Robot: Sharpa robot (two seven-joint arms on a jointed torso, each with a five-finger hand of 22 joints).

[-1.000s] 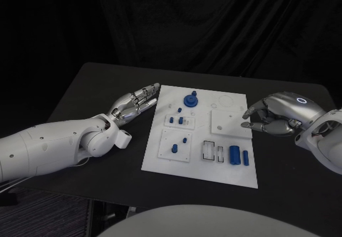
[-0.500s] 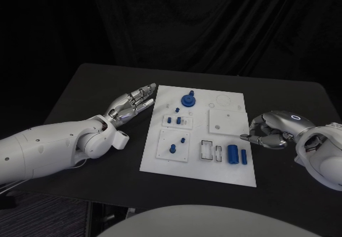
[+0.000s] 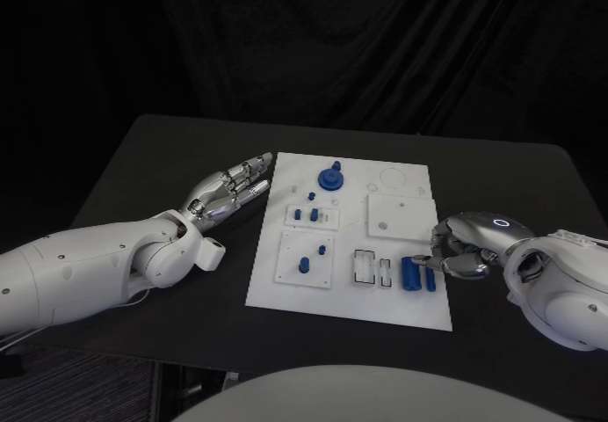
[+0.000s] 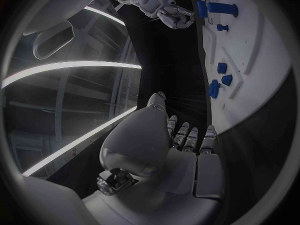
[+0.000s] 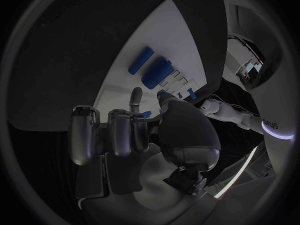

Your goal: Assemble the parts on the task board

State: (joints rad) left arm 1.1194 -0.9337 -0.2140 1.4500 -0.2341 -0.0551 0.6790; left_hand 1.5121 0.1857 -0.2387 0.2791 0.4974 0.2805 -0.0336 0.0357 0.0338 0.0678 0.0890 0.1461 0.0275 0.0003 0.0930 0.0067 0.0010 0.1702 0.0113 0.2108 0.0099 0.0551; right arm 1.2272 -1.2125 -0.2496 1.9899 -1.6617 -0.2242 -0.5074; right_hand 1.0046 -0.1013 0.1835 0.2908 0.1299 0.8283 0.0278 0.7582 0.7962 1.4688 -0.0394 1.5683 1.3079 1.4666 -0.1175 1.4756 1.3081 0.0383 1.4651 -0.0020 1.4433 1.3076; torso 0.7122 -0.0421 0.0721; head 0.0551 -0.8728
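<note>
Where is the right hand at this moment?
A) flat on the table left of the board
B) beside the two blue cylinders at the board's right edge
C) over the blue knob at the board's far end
B: the right hand sits next to the blue cylinders at the task board edge.

a robot lab: black table (image 3: 165, 158), black backdrop curtain (image 3: 380, 61)
</note>
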